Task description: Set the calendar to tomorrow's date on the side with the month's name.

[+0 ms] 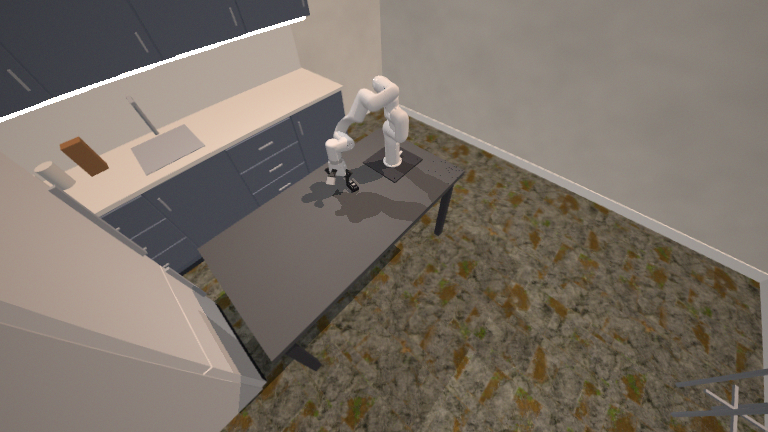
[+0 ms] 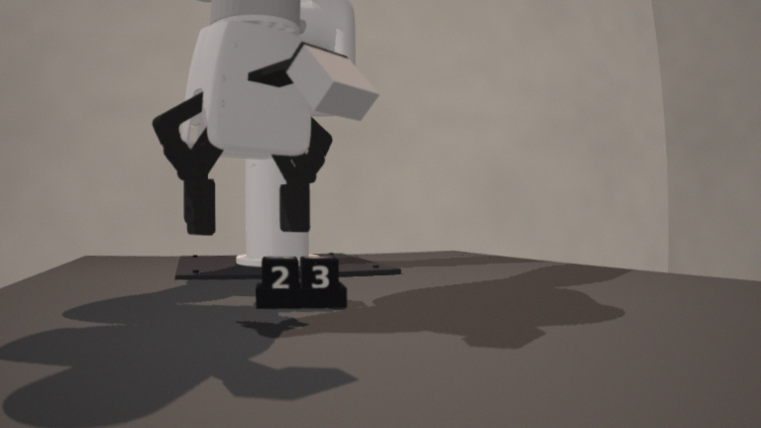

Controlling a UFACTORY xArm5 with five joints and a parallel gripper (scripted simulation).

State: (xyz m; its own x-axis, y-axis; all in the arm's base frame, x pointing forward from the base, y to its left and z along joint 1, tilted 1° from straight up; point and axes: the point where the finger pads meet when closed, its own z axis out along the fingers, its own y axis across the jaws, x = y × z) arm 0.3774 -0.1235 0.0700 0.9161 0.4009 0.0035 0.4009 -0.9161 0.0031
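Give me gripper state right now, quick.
Gripper: open, fingers spread wide, holding nothing, above the calendar cubes.

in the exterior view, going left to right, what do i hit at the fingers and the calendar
Left finger of the open gripper → cube showing 2 → right finger → cube showing 3. Both cubes sit side by side in the black tray, below the fingers.

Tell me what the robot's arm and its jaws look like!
The arm is smooth, glossy white, made of rounded tube-like sections, with a grey band above a blocky white wrist. A small grey box sticks out from the wrist on a black bracket. The gripper has black jointed linkages ending in flat black jaws. No cables or markings show.
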